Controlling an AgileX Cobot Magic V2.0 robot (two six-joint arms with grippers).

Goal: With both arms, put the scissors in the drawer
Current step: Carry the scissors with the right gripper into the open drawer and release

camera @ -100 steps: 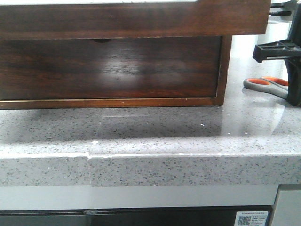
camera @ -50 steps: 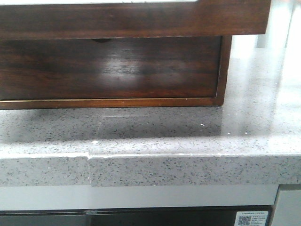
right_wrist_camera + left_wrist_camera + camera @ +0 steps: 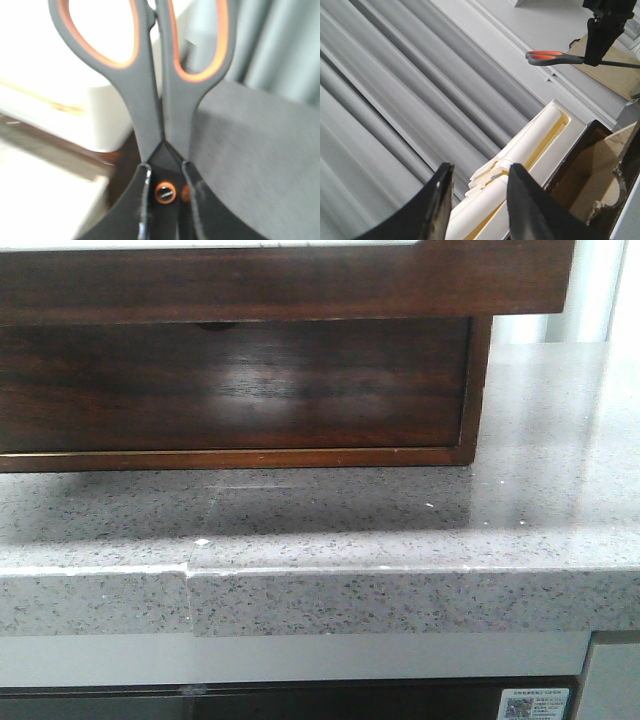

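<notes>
The left tool (image 3: 477, 200) hangs with its fingers apart, empty, above rolled paper (image 3: 520, 160) in the open drawer (image 3: 580, 165). At about one o'clock from it, the right tool (image 3: 164, 200) grips the scissors (image 3: 155, 90) near the pivot, seemingly in mid-air.

Juts out over the bench (image 3: 400, 530): the drawer (image 3: 280, 280), roofing a low gap in front of the lower drawer (image 3: 230, 385). Right of the drawer, bare bench and open air, nothing standing there. Beside the drawer's dark rim in the left wrist view, a pale tray (image 3: 572, 132) packed with paper rolls (image 3: 520, 160), lying just past the spread fingers of the left hand (image 3: 475, 200). Farther beyond the drawer, clear air around the scissors (image 3: 552, 57) pinched in the right hand (image 3: 605, 30), well apart from the left hand.
</notes>
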